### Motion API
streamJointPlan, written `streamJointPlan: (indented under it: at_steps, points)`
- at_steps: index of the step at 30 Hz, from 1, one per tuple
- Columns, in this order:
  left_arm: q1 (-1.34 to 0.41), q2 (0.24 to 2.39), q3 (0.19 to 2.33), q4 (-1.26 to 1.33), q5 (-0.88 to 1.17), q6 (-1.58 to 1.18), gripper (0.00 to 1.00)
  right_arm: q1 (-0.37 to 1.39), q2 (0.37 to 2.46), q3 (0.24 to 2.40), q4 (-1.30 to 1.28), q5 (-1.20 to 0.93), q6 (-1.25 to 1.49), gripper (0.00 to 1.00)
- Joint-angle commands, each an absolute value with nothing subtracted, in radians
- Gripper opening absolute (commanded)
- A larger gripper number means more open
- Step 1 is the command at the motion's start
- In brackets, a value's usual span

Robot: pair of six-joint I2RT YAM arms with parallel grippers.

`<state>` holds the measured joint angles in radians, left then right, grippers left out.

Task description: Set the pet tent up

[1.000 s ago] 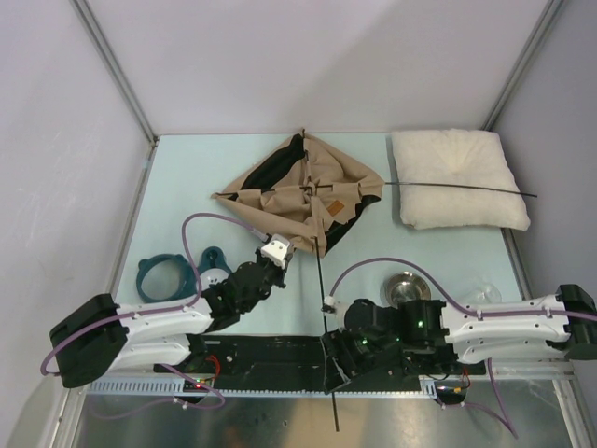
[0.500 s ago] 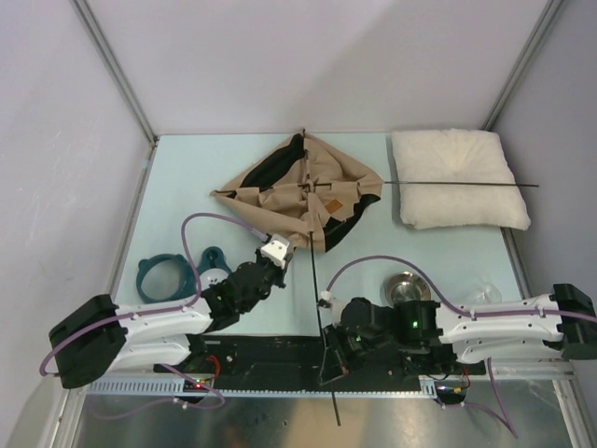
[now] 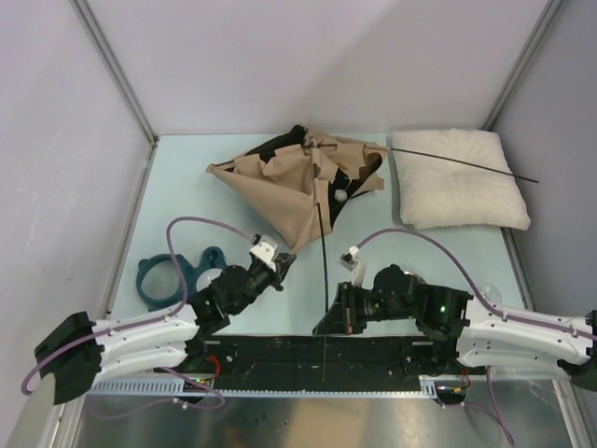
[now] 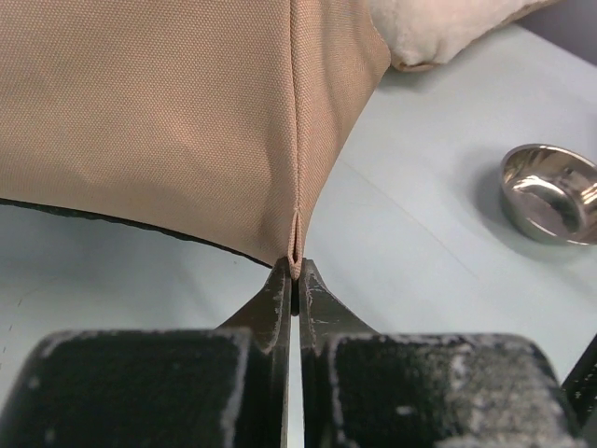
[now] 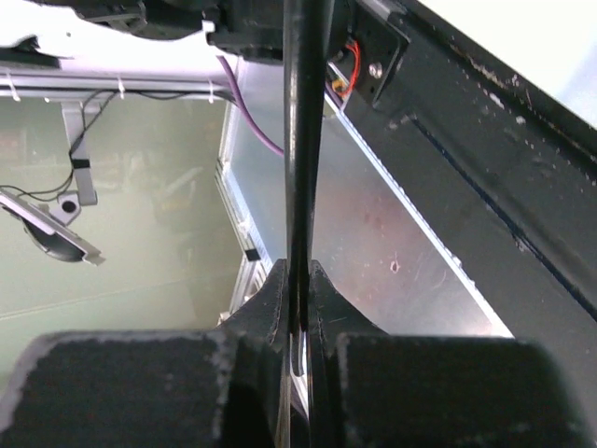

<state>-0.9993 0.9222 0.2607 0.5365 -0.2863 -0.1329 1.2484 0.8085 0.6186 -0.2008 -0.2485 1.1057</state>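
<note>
From above, the tent (image 3: 280,187) sits half-raised mid-table, beside the pillow (image 3: 457,177). I'd hold its corner taut and feed the pole (image 3: 322,252) in slowly and straight.

Left wrist: the left gripper (image 4: 295,273) pinches the tent's corner seam.

Right wrist: the right gripper (image 5: 298,275) is clamped tight on the pole.

One pet tent (image 3: 280,182) ahead of the left gripper (image 4: 294,275), carrying one white pompom (image 3: 342,196). Two black poles: the near pole (image 3: 322,252) at the right gripper (image 5: 298,275), the far pole (image 3: 466,166) well beyond it. One cream pillow (image 3: 457,196), one steel bowl (image 4: 550,191) right of the left gripper, one teal ring piece (image 3: 143,278) to its left. Two grippers
</note>
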Motion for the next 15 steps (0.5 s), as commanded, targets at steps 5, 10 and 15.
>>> streamJointPlan:
  at_steps: [5,10,15]
  points:
    - [-1.02,0.82,0.204,0.482,-0.153,-0.194,0.0,1.175,0.828,0.636,0.034,0.05,1.077,0.0]
    - [-1.048,0.772,0.19,0.459,-0.095,-0.178,0.0,1.152,0.849,0.638,0.133,0.162,1.06,0.0]
    - [-1.056,0.751,0.195,0.414,-0.058,-0.173,0.0,1.128,0.868,0.653,0.195,0.235,1.039,0.0]
